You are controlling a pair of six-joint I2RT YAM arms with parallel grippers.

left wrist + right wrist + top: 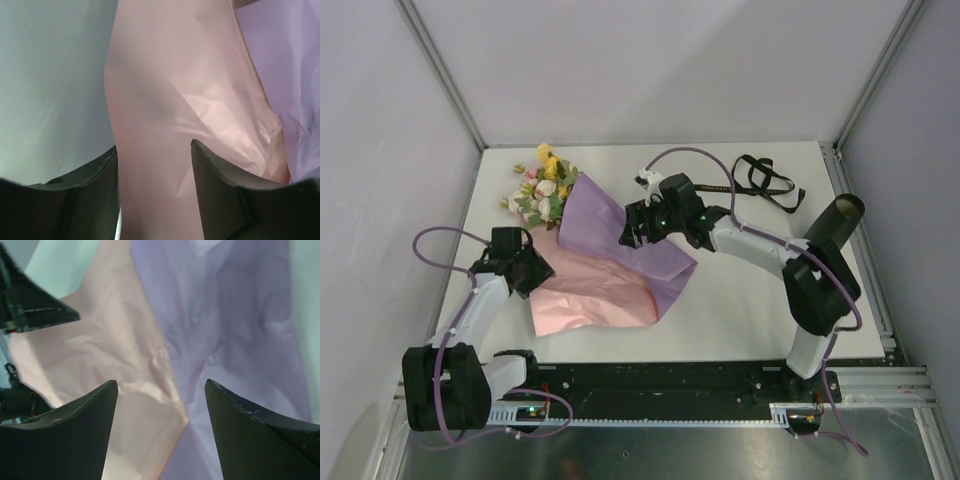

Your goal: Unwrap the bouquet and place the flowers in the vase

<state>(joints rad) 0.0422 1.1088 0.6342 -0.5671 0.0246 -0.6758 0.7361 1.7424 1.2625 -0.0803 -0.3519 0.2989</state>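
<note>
The flowers (544, 190) lie at the far left of the white table (740, 310), their yellow, pink and white blooms poking out past the top edge of the paper wrap (610, 262); the stems are hidden under it. The wrap is loosened and spread out flat, with a lilac flap on the far side and its pink inner face towards the arms. The left gripper (534, 270) sits at the left edge of the pink side, and its wrist view shows the jaws apart astride a raised fold of pink paper that fills the gap between them. The right gripper (632, 232) hovers over the lilac flap with its jaws spread and nothing between them. The black ribbon (765, 182) lies untied at the far right, well clear of the wrap. The vase (838, 222) stands near the right edge, just behind the right arm's elbow.
</note>
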